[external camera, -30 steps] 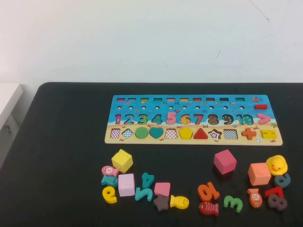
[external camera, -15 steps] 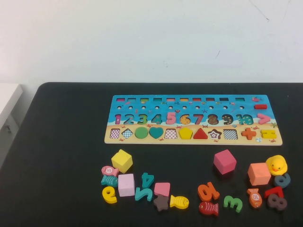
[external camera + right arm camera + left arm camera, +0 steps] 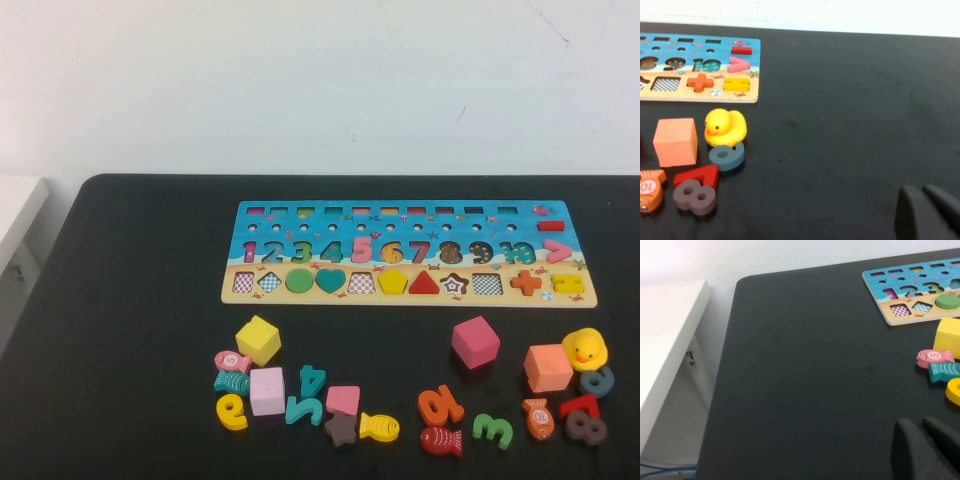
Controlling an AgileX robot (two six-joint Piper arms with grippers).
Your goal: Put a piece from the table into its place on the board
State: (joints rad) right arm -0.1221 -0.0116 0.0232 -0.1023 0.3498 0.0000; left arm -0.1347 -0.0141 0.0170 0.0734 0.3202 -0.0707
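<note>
Sitting snug in the board (image 3: 408, 252), the pentagon (image 3: 392, 282) looks placed; left pincer (image 3: 926, 449) and right pincer (image 3: 929, 212) rest clenched, empty, over the desk (image 3: 130, 300).

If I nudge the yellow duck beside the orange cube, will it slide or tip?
The duck looks rounded and glossy, so it would probably rock or tip rather than slide. It touches a blue-grey number, which would likely shift too. Left tool and right tool, both shut, hang over the table, each on its own side.
</note>
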